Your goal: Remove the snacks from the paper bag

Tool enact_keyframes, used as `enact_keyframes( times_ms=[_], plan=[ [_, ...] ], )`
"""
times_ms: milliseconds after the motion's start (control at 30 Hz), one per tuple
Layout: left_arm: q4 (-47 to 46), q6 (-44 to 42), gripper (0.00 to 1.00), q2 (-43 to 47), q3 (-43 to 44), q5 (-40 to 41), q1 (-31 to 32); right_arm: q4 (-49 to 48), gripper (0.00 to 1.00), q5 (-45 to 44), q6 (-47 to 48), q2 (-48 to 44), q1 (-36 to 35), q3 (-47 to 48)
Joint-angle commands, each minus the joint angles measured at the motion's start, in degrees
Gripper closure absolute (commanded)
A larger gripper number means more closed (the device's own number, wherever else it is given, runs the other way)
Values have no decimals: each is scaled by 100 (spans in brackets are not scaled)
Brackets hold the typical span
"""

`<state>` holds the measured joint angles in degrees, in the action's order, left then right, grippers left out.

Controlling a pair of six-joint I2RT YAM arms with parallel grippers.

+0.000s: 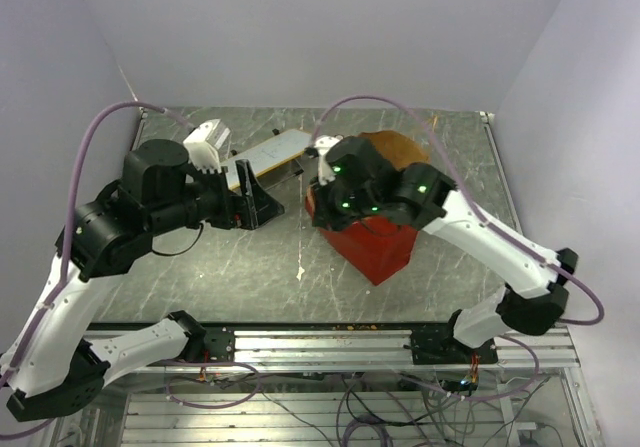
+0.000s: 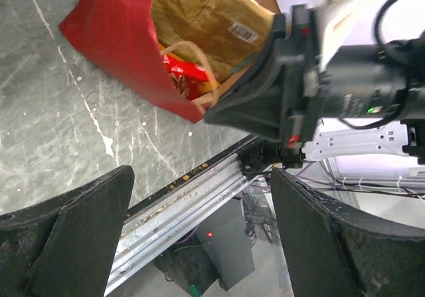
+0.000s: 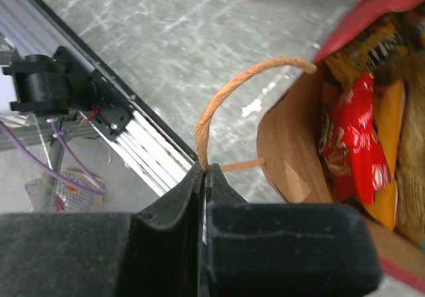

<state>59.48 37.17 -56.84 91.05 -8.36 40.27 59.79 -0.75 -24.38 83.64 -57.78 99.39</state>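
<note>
1. Your right hand, seen from its own wrist, is clenched on the tan twisted handle of the paper bag. Its jaws are pressed together with the cord pinched at their tip. The bag's mouth gapes toward the camera and the snacks sit inside: a red packet, an orange-yellow packet against it, and a multicolour packet above.
2. In the left wrist view, your left hand is released. Its fingers are spread wide and grasp nothing, and the desk and its near rail show between them. The bag lies beyond, with the red packet just inside its mouth.
3. From the top, the bag rests on the desk right of centre, with the right hand over its mouth. The left hand hovers apart from it, near a white board.
</note>
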Motion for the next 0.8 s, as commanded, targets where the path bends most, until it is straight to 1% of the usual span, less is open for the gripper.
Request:
enact_keyframes(
  times_ms=[0, 100, 200, 233, 367, 467, 533, 667, 767],
  plan=[
    [544, 80, 5, 183, 377, 315, -2, -1074, 100, 233, -256, 580, -509, 568],
    [818, 55, 5, 252, 562, 595, -4, -1535, 100, 320, -411, 922, -604, 796],
    [872, 150, 5, 350, 573, 725, -3, -1970, 100, 345, -588, 1089, -624, 849],
    [878, 168, 5, 363, 570, 749, -2, -1984, 97, 282, -635, 1132, -624, 876],
    [956, 202, 5, 365, 643, 820, -2, -1491, 76, -405, -739, 1171, -610, 1063],
    [1039, 237, 5, 358, 685, 939, -1, -1100, 57, -938, -824, 981, -569, 1001],
    [1068, 299, 5, 345, 682, 1040, -2, -927, 48, -1163, -888, 799, -531, 894],
    [1024, 387, 5, 316, 588, 1071, -2, -745, 32, -1516, -933, 428, -473, 744],
    [901, 428, 5, 267, 477, 930, -1, -554, 27, -1760, -933, 258, -400, 850]
  ],
)
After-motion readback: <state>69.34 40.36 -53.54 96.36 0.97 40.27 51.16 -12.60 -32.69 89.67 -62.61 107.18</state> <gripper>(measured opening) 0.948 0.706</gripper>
